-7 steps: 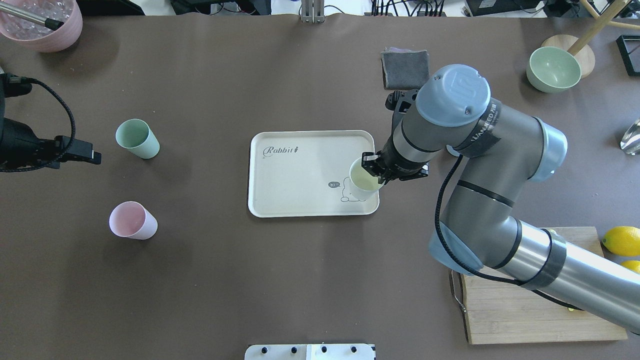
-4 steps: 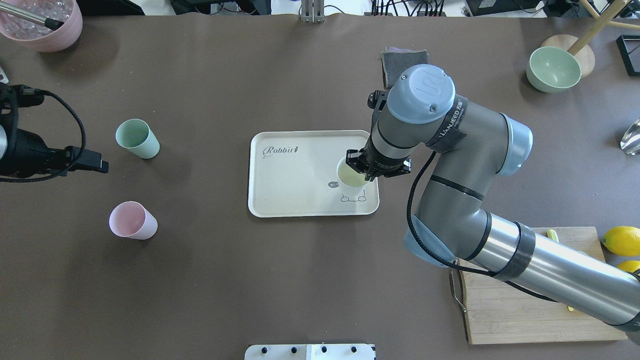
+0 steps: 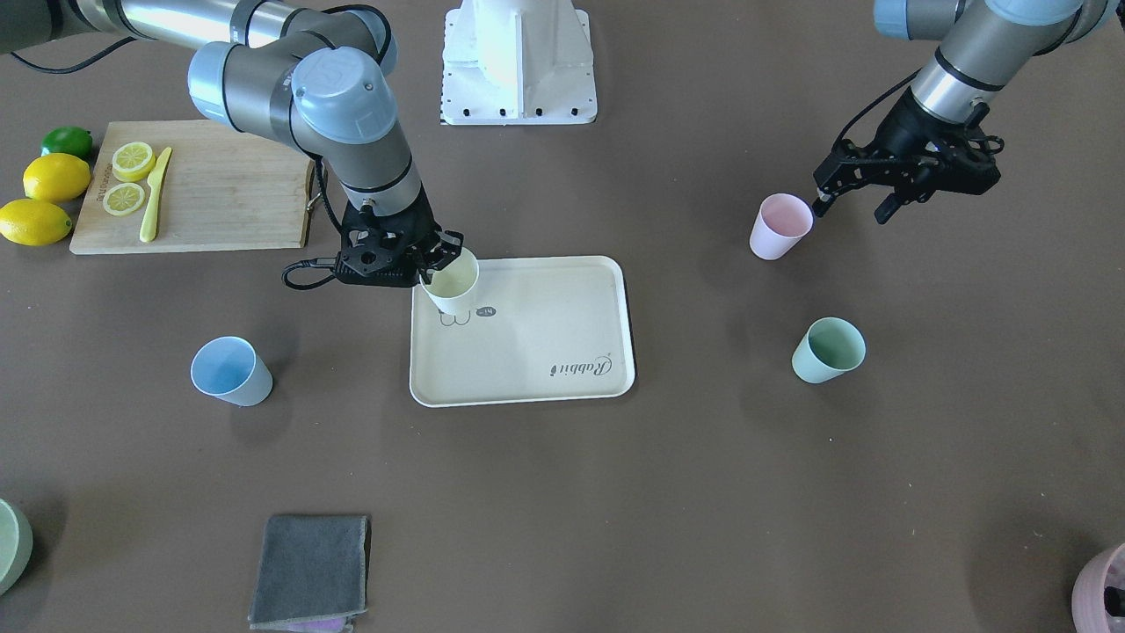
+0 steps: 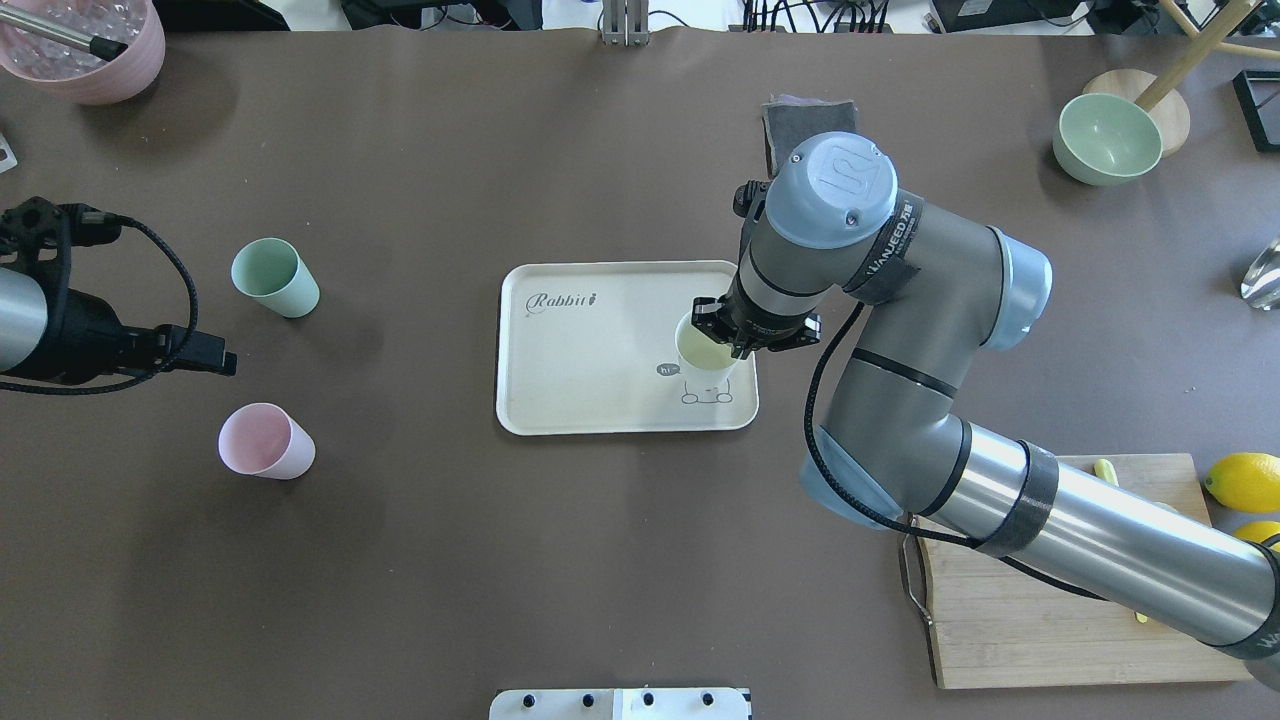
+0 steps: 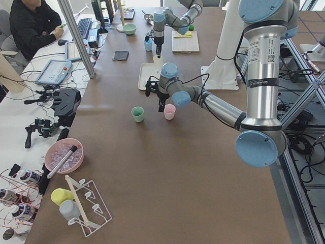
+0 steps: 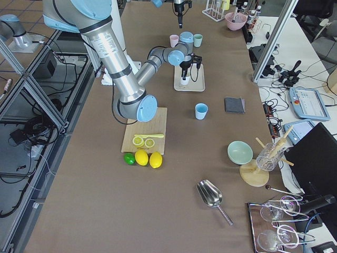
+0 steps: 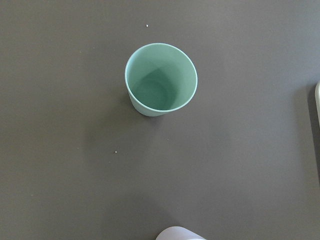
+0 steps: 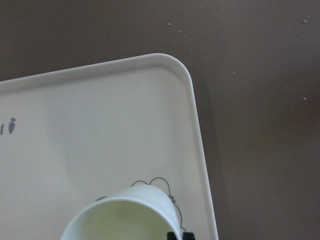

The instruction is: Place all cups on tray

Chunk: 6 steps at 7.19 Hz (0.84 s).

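Observation:
My right gripper is shut on the rim of the pale yellow cup and holds it slightly tilted, low over the rabbit print on the cream tray. The front view shows this cup and tray too. My left gripper is open and empty, just behind the pink cup. The mint cup stands beyond the pink cup on the table's left. The blue cup stands on the table on my right, hidden under my right arm in the overhead view.
A wooden cutting board with lemon slices and a knife lies at the near right, with lemons beside it. A grey cloth and a green bowl are at the far right. A mauve pot stands at the far left.
My right arm carried the yellow cup leftwards, further in over the tray. My left gripper moved right and nearer, towards the pink cup.

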Each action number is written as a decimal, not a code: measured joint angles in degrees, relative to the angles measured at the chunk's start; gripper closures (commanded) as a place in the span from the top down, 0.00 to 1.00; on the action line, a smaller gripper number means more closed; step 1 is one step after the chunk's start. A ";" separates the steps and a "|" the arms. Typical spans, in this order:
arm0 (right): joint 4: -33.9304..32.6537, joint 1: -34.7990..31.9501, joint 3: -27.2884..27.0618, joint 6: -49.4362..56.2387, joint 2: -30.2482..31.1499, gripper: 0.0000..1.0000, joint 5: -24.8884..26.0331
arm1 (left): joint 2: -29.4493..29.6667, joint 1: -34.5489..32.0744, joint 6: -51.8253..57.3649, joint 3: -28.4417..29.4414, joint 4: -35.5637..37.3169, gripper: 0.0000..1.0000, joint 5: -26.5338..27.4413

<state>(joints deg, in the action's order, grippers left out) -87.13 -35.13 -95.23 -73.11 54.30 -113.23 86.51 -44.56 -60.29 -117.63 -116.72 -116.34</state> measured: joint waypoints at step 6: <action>3.74 -0.14 0.06 -3.57 0.13 1.00 -0.42 | -4.71 5.05 0.10 -0.40 -1.70 0.97 4.90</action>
<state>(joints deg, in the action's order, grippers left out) -83.39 -35.27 -95.17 -76.68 54.43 -113.65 81.80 -39.51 -60.19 -118.04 -118.42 -111.44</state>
